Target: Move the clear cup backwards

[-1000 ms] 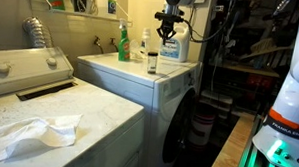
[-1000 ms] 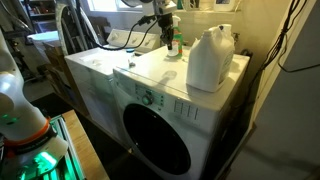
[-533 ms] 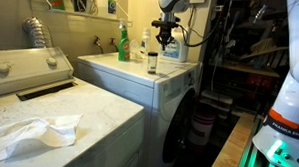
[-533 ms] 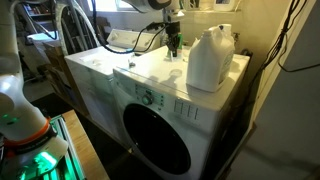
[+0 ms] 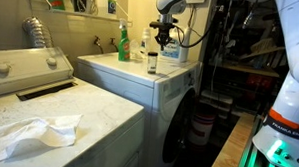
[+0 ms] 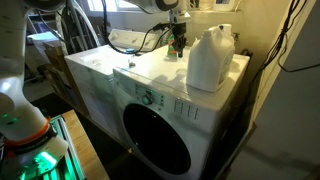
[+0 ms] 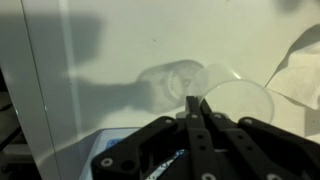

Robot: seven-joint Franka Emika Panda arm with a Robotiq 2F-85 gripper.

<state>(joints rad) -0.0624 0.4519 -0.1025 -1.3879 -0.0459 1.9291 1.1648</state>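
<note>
Clear cup (image 5: 152, 62) hangs from gripper, above washer top (image 5: 130, 71). Wrist view: fingers (image 7: 188, 118) pressed together on cup rim.

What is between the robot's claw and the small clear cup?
Nothing: in the wrist view the gripper is closed on the clear cup, no object between.

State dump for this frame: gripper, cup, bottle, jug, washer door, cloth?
gripper: shut on the clear cup's rim, hanging above the washer top
clear cup: held by the gripper above the washer top
clear bottle with green top: upright
white jug: upright
washer door: closed
cloth: crumpled
</note>
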